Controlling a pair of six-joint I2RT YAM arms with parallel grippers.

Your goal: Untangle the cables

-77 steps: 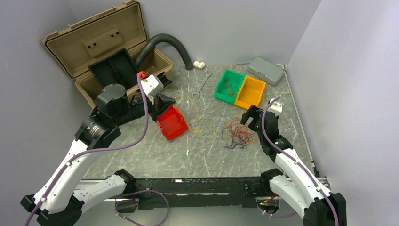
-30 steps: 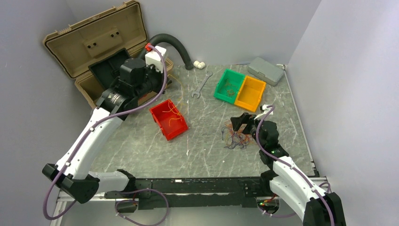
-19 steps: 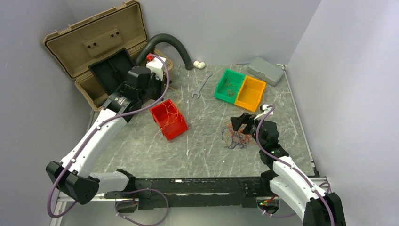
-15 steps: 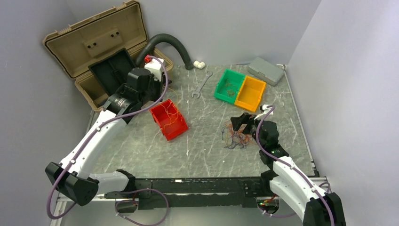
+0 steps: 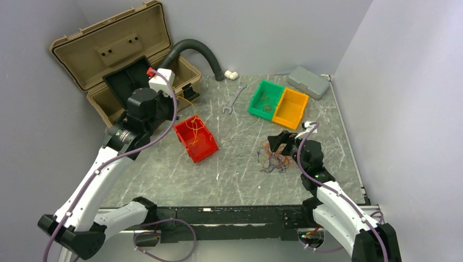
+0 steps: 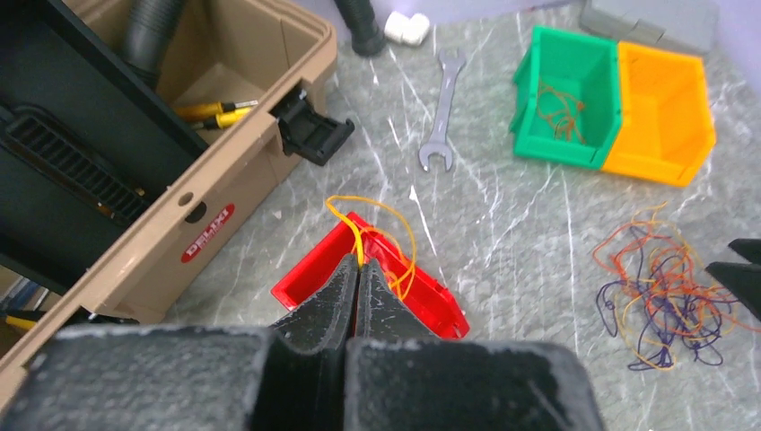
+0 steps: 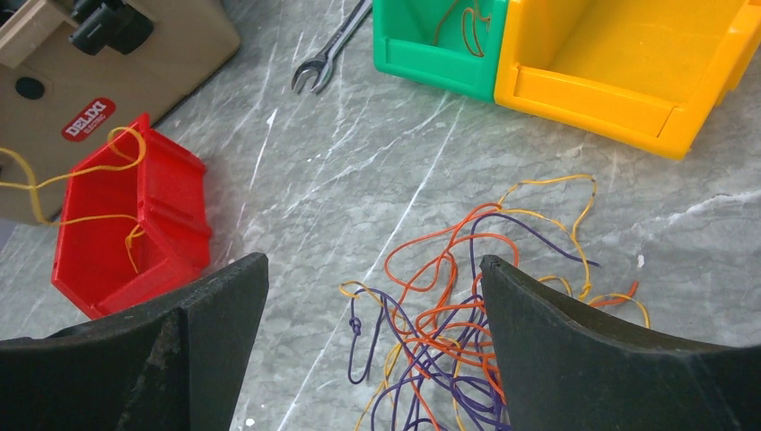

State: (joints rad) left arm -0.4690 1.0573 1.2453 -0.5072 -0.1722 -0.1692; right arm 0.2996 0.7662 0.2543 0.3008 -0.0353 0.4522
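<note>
Left wrist view: the left gripper (image 6: 357, 274) has its fingers pressed together on a thin yellow cable strand (image 6: 411, 247), which loops over the red open-front plastic bin (image 6: 431, 305) beneath. Right wrist view: the right gripper (image 7: 372, 265) hangs with jaws wide apart over the loose tangle of thin orange, yellow and dark purple cables (image 7: 458, 332) lying on the grey marble-patterned tabletop (image 7: 359, 153)

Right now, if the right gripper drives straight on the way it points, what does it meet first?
Probably the bare tabletop beyond the cable tangle, framed between the open fingers of the right gripper and lying on the table; depth is unclear.
</note>
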